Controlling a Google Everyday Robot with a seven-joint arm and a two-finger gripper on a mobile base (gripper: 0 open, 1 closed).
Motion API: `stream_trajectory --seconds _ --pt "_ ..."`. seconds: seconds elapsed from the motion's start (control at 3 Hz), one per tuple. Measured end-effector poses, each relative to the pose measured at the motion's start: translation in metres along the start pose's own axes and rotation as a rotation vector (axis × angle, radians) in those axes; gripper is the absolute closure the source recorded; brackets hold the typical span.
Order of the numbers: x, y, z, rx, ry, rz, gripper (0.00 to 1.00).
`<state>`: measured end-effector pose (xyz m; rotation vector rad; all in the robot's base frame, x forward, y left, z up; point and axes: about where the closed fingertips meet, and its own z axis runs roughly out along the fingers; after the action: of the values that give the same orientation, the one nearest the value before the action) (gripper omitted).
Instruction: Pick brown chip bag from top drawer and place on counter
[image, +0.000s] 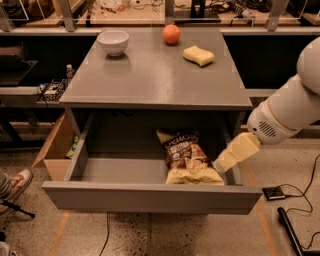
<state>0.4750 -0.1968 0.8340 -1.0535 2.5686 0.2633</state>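
Cream-coloured and blunt, the gripper (229, 158) hangs at the right wall of the top drawer (150, 198), just beside the brown chip bag (186, 156). Whether it is spread or closed cannot be told. For a clean pick it should, I judge, come down over the bag from above, clear of the drawer wall, and pinch the crinkly film rather than press it flat. The bag lies in the drawer's right part, dark brown with white lettering at its far end, tan and crumpled at its near end. The counter (155, 80) above carries a bowl (113, 42), an orange (171, 34) and a sponge (198, 55) along its far side.
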Motion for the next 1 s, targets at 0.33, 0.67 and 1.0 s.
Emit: stream_trajectory --seconds 0.33,0.67,1.0 --pt "-0.017 0.017 0.038 -0.047 -0.007 0.014 0.0" --pt "-0.031 0.025 0.074 -0.083 -0.009 0.021 0.0" --pt "-0.044 0.027 0.099 -0.126 0.0 0.025 0.0"
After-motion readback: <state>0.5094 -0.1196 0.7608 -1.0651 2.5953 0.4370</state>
